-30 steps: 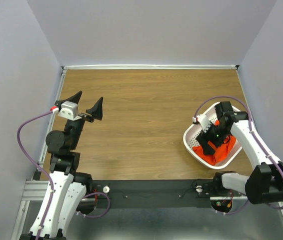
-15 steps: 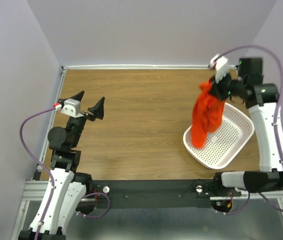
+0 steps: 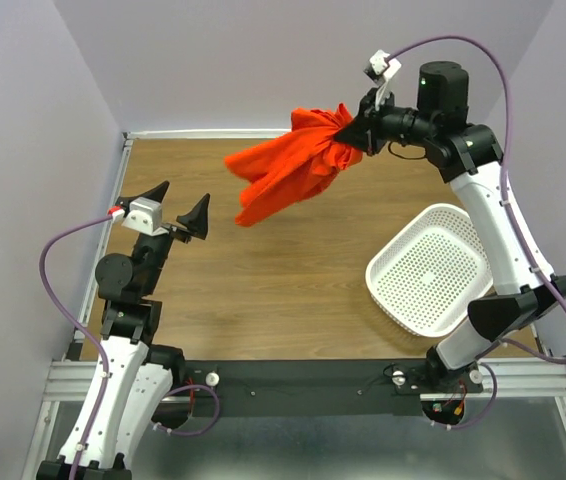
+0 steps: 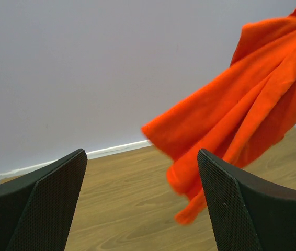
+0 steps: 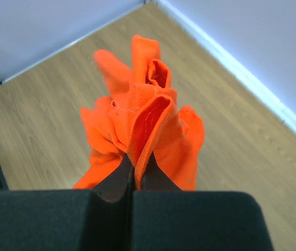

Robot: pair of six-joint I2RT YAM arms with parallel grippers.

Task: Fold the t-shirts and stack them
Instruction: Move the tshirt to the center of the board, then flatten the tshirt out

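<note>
The orange-red t-shirt (image 3: 288, 170) hangs in the air, bunched at one end where the right fingers (image 3: 359, 128) pinch it. From that pinch the cloth trails out beyond the fingertips and downward, loose and rumpled, clear of the wooden surface (image 3: 293, 280). In the right wrist view a hemmed fold of the garment is clamped between the two closed fingertips with only cloth between them. The rest spreads out past the tips, above the wood.

The left fingers (image 3: 195, 215) stand spread wide with nothing between them, well apart from the cloth. From the left wrist, the lower edge of the t-shirt shows far beyond the gap between the tips, toward the right-hand one, against the pale wall (image 4: 85, 68).

A white perforated basket (image 3: 433, 270) rests on the surface, well below the right fingers and back toward that arm's base.
</note>
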